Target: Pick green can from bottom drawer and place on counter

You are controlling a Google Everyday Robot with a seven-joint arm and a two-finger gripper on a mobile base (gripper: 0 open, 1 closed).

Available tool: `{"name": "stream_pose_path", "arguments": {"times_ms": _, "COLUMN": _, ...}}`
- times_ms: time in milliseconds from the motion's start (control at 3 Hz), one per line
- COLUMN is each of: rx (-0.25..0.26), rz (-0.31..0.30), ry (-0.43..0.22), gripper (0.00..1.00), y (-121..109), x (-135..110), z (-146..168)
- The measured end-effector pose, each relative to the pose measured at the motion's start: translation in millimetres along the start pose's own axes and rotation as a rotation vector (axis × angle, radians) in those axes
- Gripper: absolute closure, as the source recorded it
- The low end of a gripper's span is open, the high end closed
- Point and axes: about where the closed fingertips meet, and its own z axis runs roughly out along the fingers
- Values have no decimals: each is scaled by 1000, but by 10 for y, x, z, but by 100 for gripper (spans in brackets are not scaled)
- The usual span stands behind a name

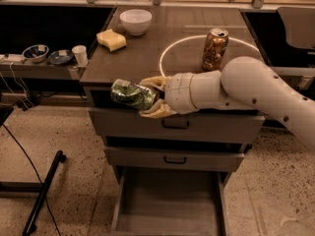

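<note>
My gripper (147,96) is shut on the green can (130,94), a dented can with a green patterned label, held on its side. It hangs in the air at the front edge of the counter (142,58), left of the middle, level with the top. The white arm reaches in from the right. The bottom drawer (167,205) stands pulled open below, its flat grey floor bare.
An orange-brown can (215,48) stands on the counter inside the white circle. A white bowl (136,20) and a yellow sponge (111,39) sit at the counter's back left. A side shelf on the left holds bowls (35,52) and a cup (79,54).
</note>
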Motion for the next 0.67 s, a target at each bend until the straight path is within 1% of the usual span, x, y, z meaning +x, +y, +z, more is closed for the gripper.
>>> {"name": "stream_pose_path", "arguments": {"times_ms": 333, "rx": 18, "rz": -12, "ry": 11, "gripper": 100, "y": -397, "x": -140, "z": 15}}
{"name": "stream_pose_path", "arguments": {"times_ms": 667, "rx": 36, "rz": 5, "ry": 34, "gripper": 100, "y": -798, "x": -148, "z": 36}}
